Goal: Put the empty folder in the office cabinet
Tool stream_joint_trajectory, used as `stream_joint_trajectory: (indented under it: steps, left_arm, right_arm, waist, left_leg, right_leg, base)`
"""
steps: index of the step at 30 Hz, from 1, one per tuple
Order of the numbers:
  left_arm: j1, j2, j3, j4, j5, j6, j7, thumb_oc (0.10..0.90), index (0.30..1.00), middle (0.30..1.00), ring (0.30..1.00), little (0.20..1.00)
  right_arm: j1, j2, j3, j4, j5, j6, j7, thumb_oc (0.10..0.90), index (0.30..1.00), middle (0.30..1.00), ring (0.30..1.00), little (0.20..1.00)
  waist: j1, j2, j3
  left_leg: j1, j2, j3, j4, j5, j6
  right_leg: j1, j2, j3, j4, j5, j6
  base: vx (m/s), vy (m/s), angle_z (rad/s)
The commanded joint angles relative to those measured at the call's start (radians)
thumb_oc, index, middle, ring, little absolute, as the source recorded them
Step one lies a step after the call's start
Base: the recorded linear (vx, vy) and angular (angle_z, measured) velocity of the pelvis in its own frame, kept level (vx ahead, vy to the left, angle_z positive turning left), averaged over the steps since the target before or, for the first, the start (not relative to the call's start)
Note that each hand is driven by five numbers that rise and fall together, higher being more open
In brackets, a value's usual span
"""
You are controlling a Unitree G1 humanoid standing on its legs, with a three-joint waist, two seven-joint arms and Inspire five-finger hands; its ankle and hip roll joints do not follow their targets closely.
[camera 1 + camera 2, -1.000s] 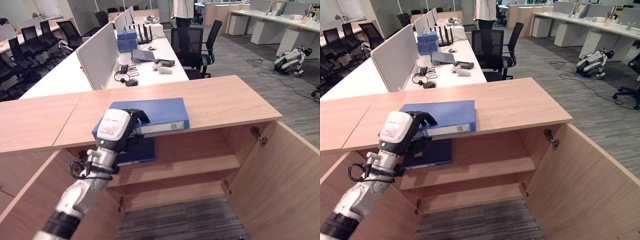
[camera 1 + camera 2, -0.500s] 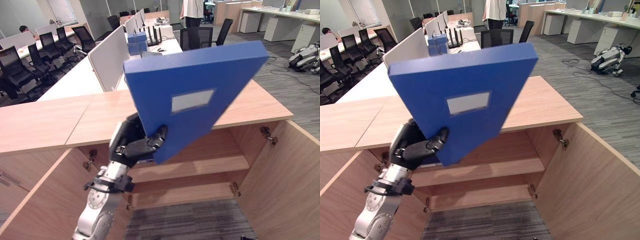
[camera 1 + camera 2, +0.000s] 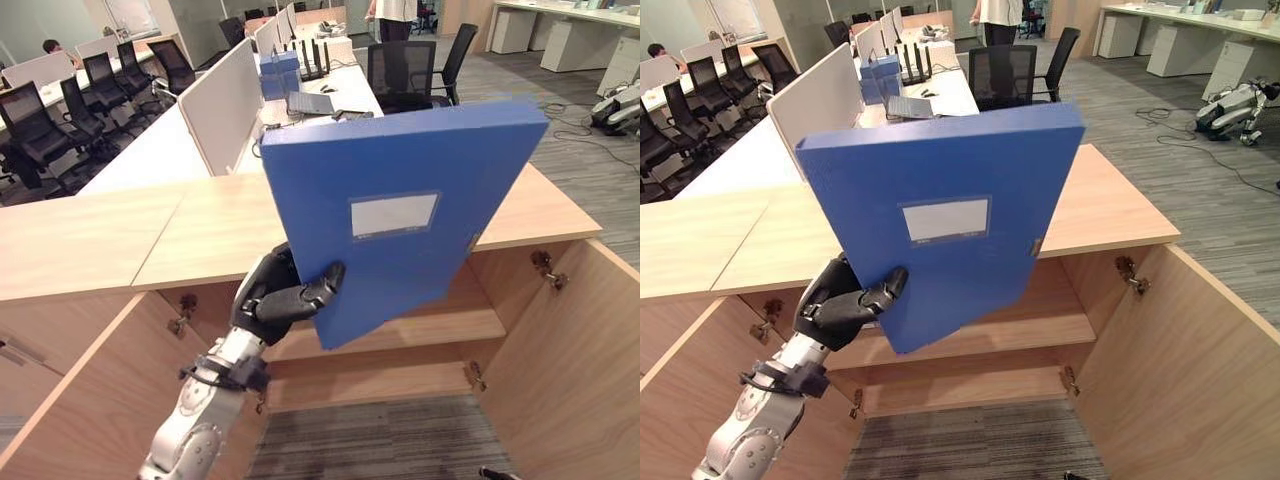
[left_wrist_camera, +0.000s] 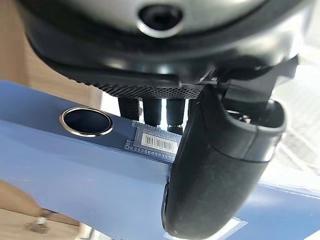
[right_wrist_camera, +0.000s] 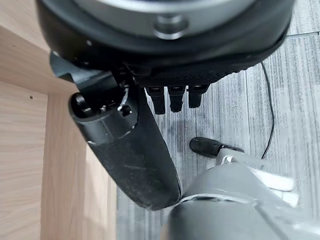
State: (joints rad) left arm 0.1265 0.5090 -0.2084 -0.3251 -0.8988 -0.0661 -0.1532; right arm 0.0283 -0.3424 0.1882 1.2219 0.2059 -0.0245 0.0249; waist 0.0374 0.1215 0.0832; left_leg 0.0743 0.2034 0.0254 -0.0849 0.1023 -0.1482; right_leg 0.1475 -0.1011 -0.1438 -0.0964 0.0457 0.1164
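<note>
Left hand (image 3: 278, 300): clenched on the lower corner of the folder, thumb across the front face, fingers behind; arm rising from lower left.
Right hand (image 5: 135, 145): hanging beside a cabinet panel above the grey carpet, fingers relaxed, holding nothing.
Folders counted: two, one held and one lying in the cabinet.
Folder (image 3: 400, 215): blue, rigid, box-type; held upright and tilted in the air in front of the cabinet, front face toward the head camera; white blank label at centre, small clasp on the right edge; metal-ringed finger hole and barcode sticker on the spine in the left wrist view.
Cabinet (image 3: 120, 235): light wood, both doors swung open, two shelves visible inside.
Beyond: office desks, black chairs, a person standing at the far end.
</note>
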Motion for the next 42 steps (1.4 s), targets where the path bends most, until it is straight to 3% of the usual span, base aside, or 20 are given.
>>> stream_joint_trajectory:
  steps: [1, 5, 9, 15, 18, 29, 42]
  left_arm:
    - [-0.100, 0.009, 0.081, -0.096, -0.048, -0.074, -0.041, 0.400, 0.300, 0.300, 0.300, 0.300]
    - [-0.043, 0.026, 0.128, -0.061, -0.061, -0.072, -0.051, 0.400, 0.300, 0.300, 0.300, 0.300]
    - [-0.013, 0.035, 0.176, -0.006, -0.070, -0.077, -0.067, 0.400, 0.300, 0.300, 0.300, 0.300]
    - [-0.003, 0.051, 0.205, 0.061, -0.047, -0.069, -0.095, 0.400, 0.300, 0.300, 0.300, 0.300]
    - [0.002, 0.050, 0.221, 0.077, -0.032, -0.063, -0.117, 0.400, 0.300, 0.300, 0.300, 0.300]
    - [0.001, 0.004, 0.230, 0.083, 0.021, -0.042, -0.192, 0.400, 0.300, 0.300, 0.300, 0.300]
    - [0.003, 0.012, 0.148, 0.041, 0.033, 0.013, -0.273, 0.400, 0.300, 0.300, 0.300, 0.300]
  right_arm:
    - [-0.104, 0.033, -0.016, -0.048, 0.134, -0.031, 0.024, 0.800, 0.900, 0.900, 0.900, 0.900]
    - [-0.107, 0.019, -0.055, -0.249, 0.303, -0.066, 0.051, 0.800, 0.900, 0.900, 0.900, 0.900]
    - [-0.087, -0.061, -0.111, -0.537, 0.486, -0.083, 0.105, 0.800, 0.900, 0.900, 0.900, 0.900]
    - [-0.094, -0.167, -0.134, -0.787, 0.574, -0.067, 0.173, 0.800, 0.900, 0.900, 0.900, 0.900]
    - [-0.088, -0.180, -0.139, -0.876, 0.644, -0.049, 0.227, 0.800, 0.900, 0.900, 0.900, 0.900]
    - [-0.101, -0.148, -0.083, -1.054, 0.800, 0.013, 0.385, 0.800, 0.900, 0.900, 0.900, 0.900]
    - [-0.178, -0.105, 0.017, -1.140, 0.804, 0.020, 0.419, 0.800, 0.900, 0.900, 0.900, 0.900]
  waist:
    - [0.020, -0.046, 0.017]
    - [0.020, -0.046, 0.016]
    - [0.012, -0.049, 0.011]
    - [0.012, -0.058, 0.007]
    - [0.012, -0.066, 0.006]
    - [0.015, -0.083, -0.004]
    - [0.018, -0.089, -0.006]
  left_leg:
    - [0.087, -0.011, -0.046, 0.062, -0.133, 0.004]
    - [0.091, -0.010, -0.039, 0.058, -0.132, 0.003]
    - [0.097, -0.012, -0.031, 0.046, -0.126, 0.002]
    - [0.096, -0.015, -0.027, 0.033, -0.117, 0.003]
    - [0.092, -0.020, -0.026, 0.017, -0.113, 0.005]
    - [0.098, -0.011, -0.015, 0.016, -0.113, 0.003]
    - [0.097, -0.004, -0.006, 0.024, -0.115, 0.002]
  right_leg:
    - [0.022, -0.007, 0.007, 0.009, -0.094, 0.019]
    - [0.022, -0.008, 0.010, 0.009, -0.092, 0.021]
    - [0.018, -0.015, 0.012, 0.009, -0.087, 0.026]
    - [0.006, -0.019, 0.010, 0.009, -0.077, 0.031]
    - [-0.003, -0.020, 0.008, 0.009, -0.070, 0.034]
    - [0.000, -0.014, 0.010, 0.009, -0.077, 0.033]
    - [-0.001, -0.007, 0.015, 0.009, -0.079, 0.026]
  base:
    - [0.00, 0.000, 0.00]
    - [0.00, 0.012, -0.06]
    - [0.00, 0.018, -0.09]
    - [0.00, 0.000, 0.00]
    - [-0.02, 0.003, 0.00]
    - [0.00, 0.000, 0.00]
    - [0.00, 0.000, 0.00]
